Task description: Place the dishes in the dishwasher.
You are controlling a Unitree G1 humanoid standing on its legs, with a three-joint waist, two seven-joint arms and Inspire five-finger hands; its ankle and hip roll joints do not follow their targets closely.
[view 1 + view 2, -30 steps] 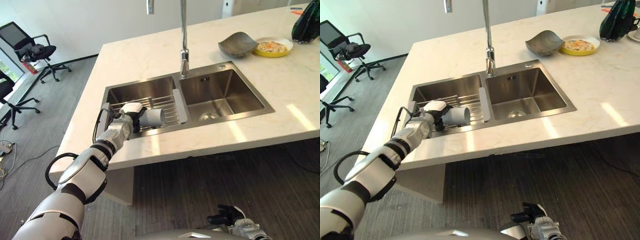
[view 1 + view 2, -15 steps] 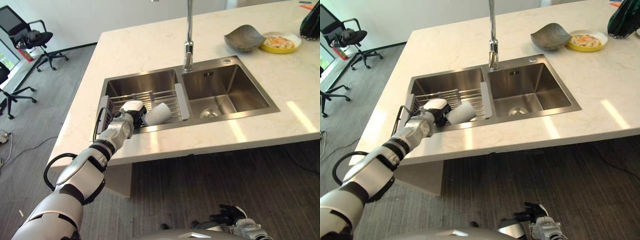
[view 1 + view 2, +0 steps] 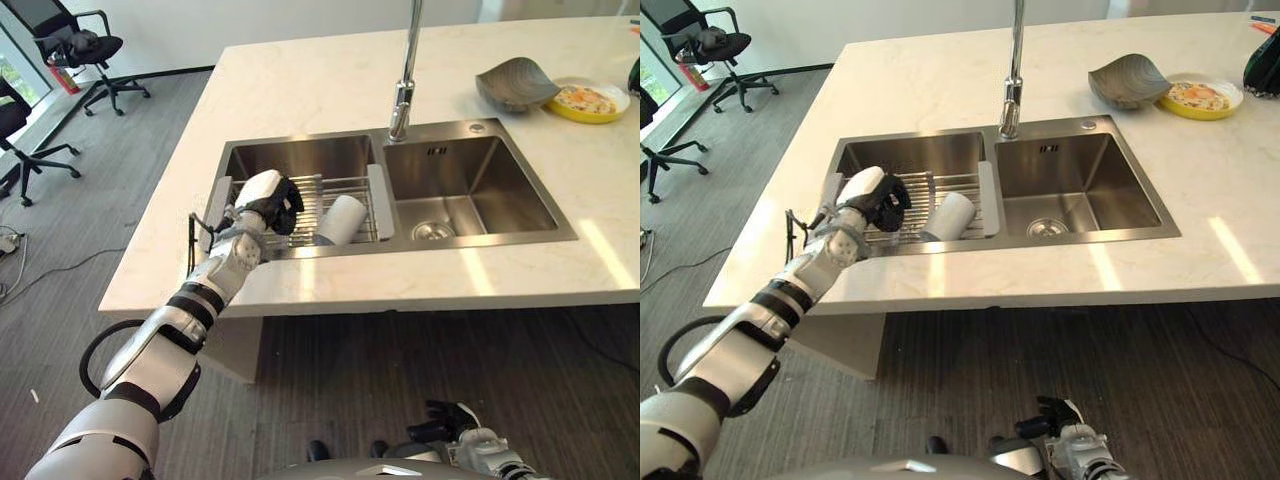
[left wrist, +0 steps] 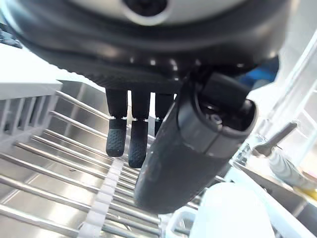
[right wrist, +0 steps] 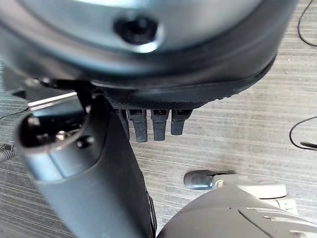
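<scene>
The left hand (image 3: pixel 268 203) hovered over the left basin of the double sink (image 3: pixel 470 231), above the wire rack (image 3: pixel 305 210) that spanned that basin. Its fingers (image 4: pixel 117 134) were curled above the rack bars, with the thumb (image 4: pixel 190 148) apart from them. The hand held nothing; there was a visible gap between it and the cup.

The white cup (image 3: pixel 341 220) lay on its side on the rack, at the rack's right end, near the divider between the two basins. It sat just beside the left hand, toward the robot's right, not touching it. In the left wrist view the cup (image 4: pixel 233 213) showed as a pale rounded body below the thumb.

The tall faucet (image 3: pixel 404 95) stood behind the divider. The right basin had only its drain (image 3: pixel 432 231) showing at the bottom.

On the pale table (image 3: pixel 300 85), at the far right beyond the sink, a grey bowl (image 3: pixel 516 84) rested just beside a yellow plate (image 3: pixel 589 100) with food on it; the two appeared to touch or nearly so, I could not tell which.

The right hand (image 5: pixel 153 124) hung low over the grey striped floor (image 5: pixel 237 134), well apart from the table. Its fingers (image 5: pixel 161 125) pointed down, straight, and the hand was empty.

Black office chairs (image 3: pixel 85 45) stood on the floor at the far left, well away from the table.
</scene>
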